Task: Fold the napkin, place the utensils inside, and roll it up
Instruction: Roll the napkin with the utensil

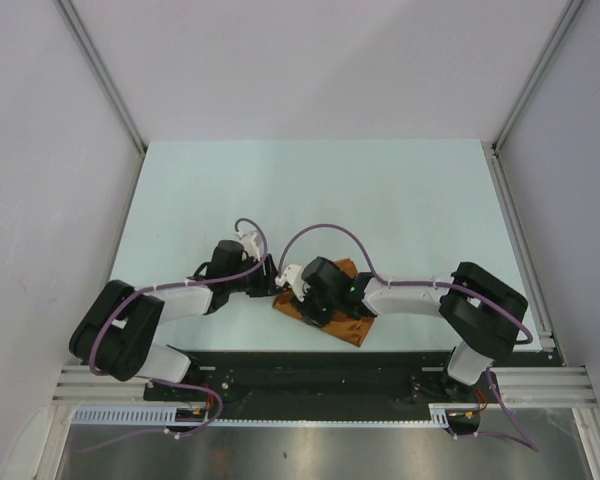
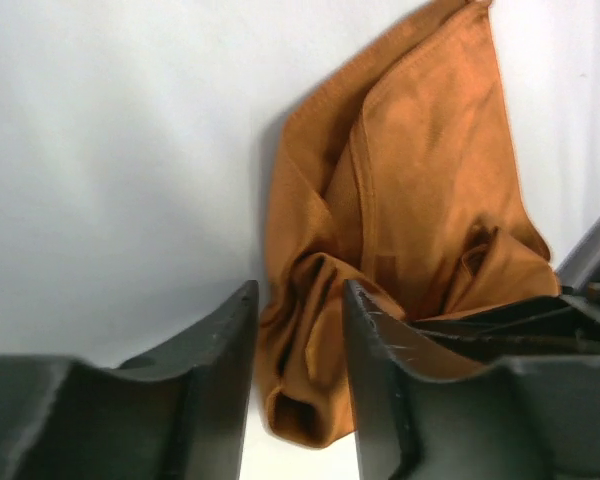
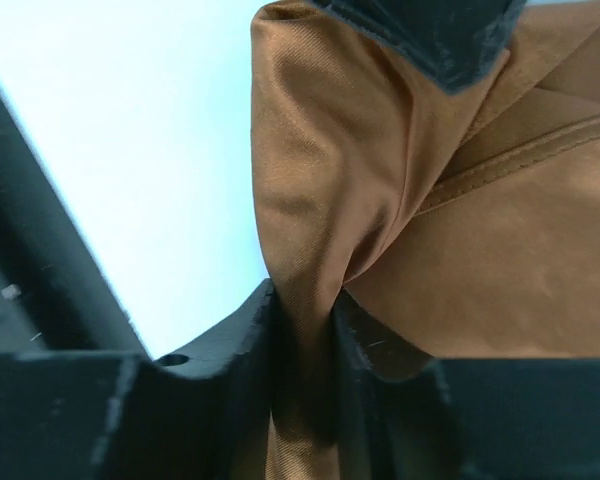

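The rust-orange napkin (image 1: 342,328) lies bunched and rolled on the pale table, just ahead of the arm bases. My left gripper (image 1: 276,284) stands at its left end. In the left wrist view this gripper (image 2: 300,335) is open, and the rolled end of the napkin (image 2: 420,180) sits loose between its fingers. My right gripper (image 1: 300,292) meets it from the right. Seen from the right wrist, that gripper (image 3: 302,320) is shut on a raised fold of the napkin (image 3: 360,150). The utensils are hidden.
The light table (image 1: 380,190) stretches far beyond the napkin. Grey walls and aluminium rails (image 1: 515,230) bound it on the sides. A black base plate (image 1: 300,368) runs along the near edge right in front of the napkin.
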You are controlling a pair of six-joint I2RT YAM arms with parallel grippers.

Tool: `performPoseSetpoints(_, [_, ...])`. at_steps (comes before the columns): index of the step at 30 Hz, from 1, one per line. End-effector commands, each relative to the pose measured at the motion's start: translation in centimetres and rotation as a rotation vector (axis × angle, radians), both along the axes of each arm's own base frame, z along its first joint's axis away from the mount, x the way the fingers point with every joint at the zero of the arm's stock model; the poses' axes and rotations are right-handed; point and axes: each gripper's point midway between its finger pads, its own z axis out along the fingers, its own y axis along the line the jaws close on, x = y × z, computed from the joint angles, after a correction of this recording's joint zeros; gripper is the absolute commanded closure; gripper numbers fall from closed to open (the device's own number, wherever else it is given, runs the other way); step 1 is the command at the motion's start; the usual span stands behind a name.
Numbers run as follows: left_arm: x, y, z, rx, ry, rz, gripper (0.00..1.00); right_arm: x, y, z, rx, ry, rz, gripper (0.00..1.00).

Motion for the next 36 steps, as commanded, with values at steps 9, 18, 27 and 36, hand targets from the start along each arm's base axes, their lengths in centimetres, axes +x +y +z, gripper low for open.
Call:
performPoseSetpoints(9, [1.0,2.3,3.5,0.019,-0.206,0.046,0.32,-4.0,-0.5,0.6,0.257,0.745,0.078,0.84])
performPoseSetpoints(18, [-1.0,0.7,3.6,-0.039,-0.257,-0.060,0.29,-2.6,-1.3,1.3,0.389,0.988,0.055,0.87])
performPoseSetpoints(27, [-1.8,-1.3,4.0,-0.130,-0.287,-0.150,0.35,-1.3,-2.5,-0.8,0.397,1.140,-0.034,0.88])
performPoseSetpoints(36, [-2.7,-2.4,2.4,-0.152,-0.218,-0.195,0.52,-0.3,-3.3,-2.0,0.400,1.192,-0.089,0.89])
